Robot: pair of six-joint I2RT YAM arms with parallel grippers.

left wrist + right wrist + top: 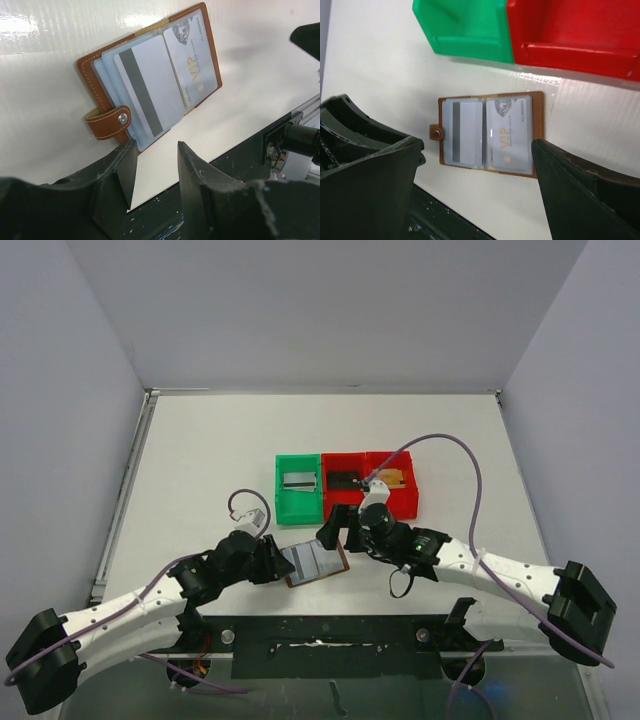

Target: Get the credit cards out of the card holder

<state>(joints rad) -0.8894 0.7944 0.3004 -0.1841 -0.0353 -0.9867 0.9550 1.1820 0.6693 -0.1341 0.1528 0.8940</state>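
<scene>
The brown leather card holder [107, 122] lies spread open and flat on the white table [200, 460], close to its near edge about midway along, just in front of the green bin [299, 502]. A grey-white card with a dark stripe [150, 85] and a pale VIP card [192, 55] sit in its sleeves. The left gripper [156, 150] is partly parted beside the strap edge, gripping nothing. The right gripper [477, 147] hangs above, spread wide and empty.
</scene>
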